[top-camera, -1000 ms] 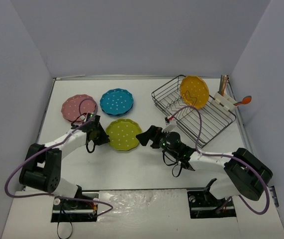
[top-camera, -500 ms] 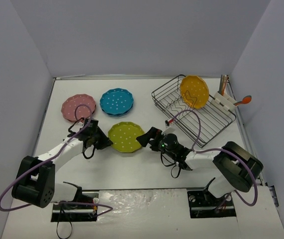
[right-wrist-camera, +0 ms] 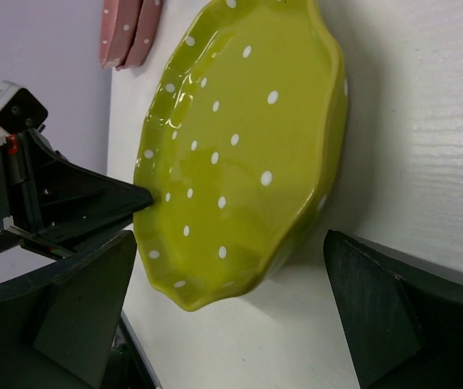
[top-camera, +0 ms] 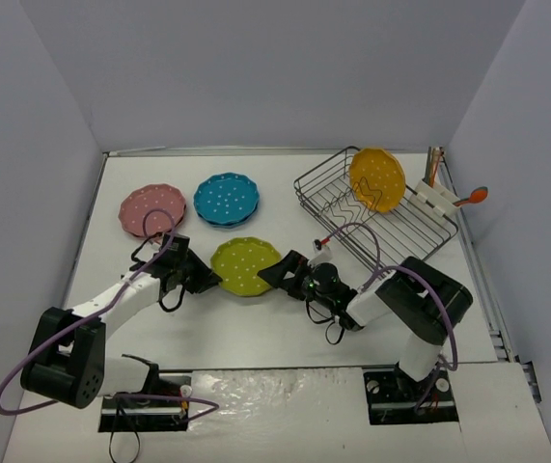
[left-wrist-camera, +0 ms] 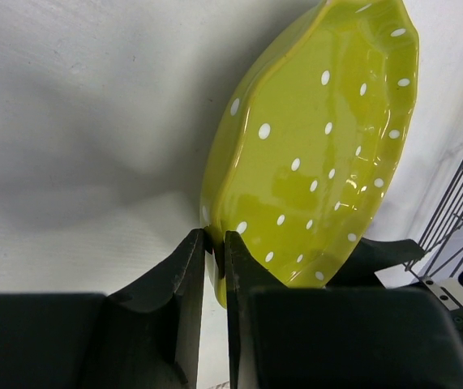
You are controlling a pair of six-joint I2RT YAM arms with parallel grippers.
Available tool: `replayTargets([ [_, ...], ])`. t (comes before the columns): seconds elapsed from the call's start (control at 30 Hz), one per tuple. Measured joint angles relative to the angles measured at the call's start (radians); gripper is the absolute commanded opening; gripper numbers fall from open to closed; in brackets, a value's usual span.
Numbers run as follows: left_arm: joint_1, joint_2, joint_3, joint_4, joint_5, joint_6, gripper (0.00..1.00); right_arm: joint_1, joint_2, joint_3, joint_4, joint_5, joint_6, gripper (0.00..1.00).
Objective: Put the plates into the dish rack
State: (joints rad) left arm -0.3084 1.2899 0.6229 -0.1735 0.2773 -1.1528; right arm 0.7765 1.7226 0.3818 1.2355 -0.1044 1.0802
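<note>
Here, a white-dotted, scallop-edged, round yellow-green plate point(top-camera: 246, 266) is found near the middle of the white counter point(top-camera: 236, 328), between the two arms. Its left rim is pinched by the left end effector point(left-wrist-camera: 215, 247). In the left wrist view the two black fingers point(left-wrist-camera: 184, 284) are drawn nearly together, with only the plate's edge in the narrow gap between them. The right end effector point(right-wrist-camera: 229, 251) is spread wide at the plate's opposite side. Its fingers are seen well apart in the right wrist view, one to each side of the rim, and nothing is gripped by them. Whether the plate lies flat or is tipped up cannot be told.

Toward the far left of the counter, a round scallop-edged pink plate point(top-camera: 152, 209) and a round scallop-edged blue plate point(top-camera: 227, 198) are laid side by side, close together. The dark wire rectangular dish rack point(top-camera: 391, 231) is set at the far right, turned at an angle, apart from the yellow-green plate. A round dotted orange plate point(top-camera: 377, 177) is stood on edge at the rack's far end. A white holder point(top-camera: 434, 200) is seen at the rack's right side, with an orange-tipped utensil point(top-camera: 475, 195) sticking out.
</note>
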Motion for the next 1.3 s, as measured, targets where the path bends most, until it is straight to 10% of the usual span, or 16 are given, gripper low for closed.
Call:
replayTargets([
  [0.67,-0.019,-0.036,-0.042,0.059,0.038,-0.036,0.0,-0.024,0.162,0.04,0.193,-0.069,0.14,0.76],
  [1.13,-0.024,-0.042,-0.106,0.071,0.059,-0.021,0.01,-0.029,0.15,0.005,0.147,-0.063,0.143,0.03],
  [1.3,-0.031,-0.044,-0.113,0.076,0.085,-0.016,0.27,-0.029,0.043,-0.017,0.068,-0.042,0.082,0.0],
])
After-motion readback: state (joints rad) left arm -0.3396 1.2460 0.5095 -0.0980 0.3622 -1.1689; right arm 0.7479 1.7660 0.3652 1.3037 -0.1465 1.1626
